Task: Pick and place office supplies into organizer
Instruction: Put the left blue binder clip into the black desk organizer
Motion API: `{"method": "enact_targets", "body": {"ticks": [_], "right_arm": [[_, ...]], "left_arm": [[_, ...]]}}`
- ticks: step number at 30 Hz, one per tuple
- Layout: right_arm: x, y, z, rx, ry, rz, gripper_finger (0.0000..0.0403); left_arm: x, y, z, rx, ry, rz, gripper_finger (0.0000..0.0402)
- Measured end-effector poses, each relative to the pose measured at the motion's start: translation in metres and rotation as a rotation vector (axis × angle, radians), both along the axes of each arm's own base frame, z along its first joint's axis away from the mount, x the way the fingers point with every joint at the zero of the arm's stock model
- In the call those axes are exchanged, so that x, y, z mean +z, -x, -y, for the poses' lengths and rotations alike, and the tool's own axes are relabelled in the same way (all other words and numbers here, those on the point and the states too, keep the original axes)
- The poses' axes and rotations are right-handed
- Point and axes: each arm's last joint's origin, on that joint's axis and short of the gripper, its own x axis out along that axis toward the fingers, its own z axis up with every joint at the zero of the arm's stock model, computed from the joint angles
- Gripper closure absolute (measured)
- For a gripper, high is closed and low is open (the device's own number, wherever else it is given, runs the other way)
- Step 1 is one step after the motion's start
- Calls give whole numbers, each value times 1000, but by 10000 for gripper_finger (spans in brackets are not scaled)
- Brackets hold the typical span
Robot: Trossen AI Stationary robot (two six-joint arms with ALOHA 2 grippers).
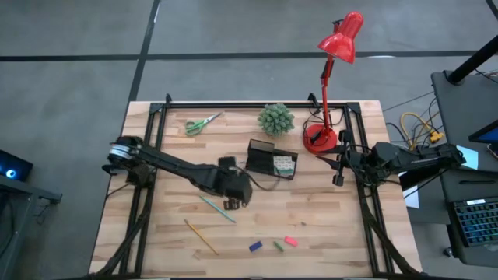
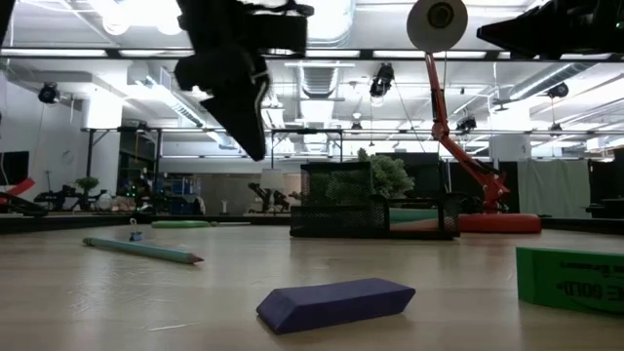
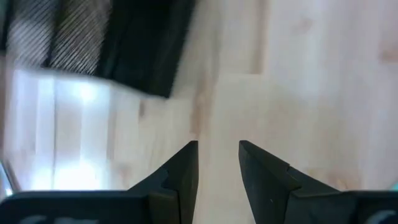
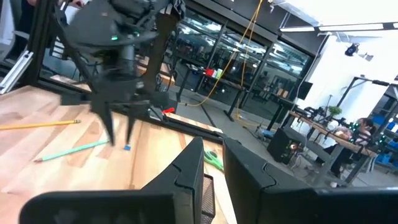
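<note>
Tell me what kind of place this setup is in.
Probably a robotics lab or workshop: a wooden table on a metal frame, a laptop and loose cables on a side bench, and rows of workbenches in the room behind.

A red metal desk lamp point(image 1: 333, 70) stands at the far edge of the pale wooden table point(image 1: 327, 225); a spiky green potted plant point(image 1: 276, 119) sits just beside its round base.

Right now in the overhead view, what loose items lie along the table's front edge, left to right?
Yellow wooden pencil → small blue block → small green block → small pink block.
</note>
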Motion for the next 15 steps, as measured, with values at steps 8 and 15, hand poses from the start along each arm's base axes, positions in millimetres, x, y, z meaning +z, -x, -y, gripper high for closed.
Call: {"method": "enact_targets", "body": {"ticks": [8, 15], "right_arm": [[0, 0, 0, 2, -27, 6, 351], [0, 0, 0, 4, -48, 10, 351]], "left_arm": [[6, 57, -24, 478, 180, 155, 299], [1, 105, -36, 805, 398, 127, 299]]}}
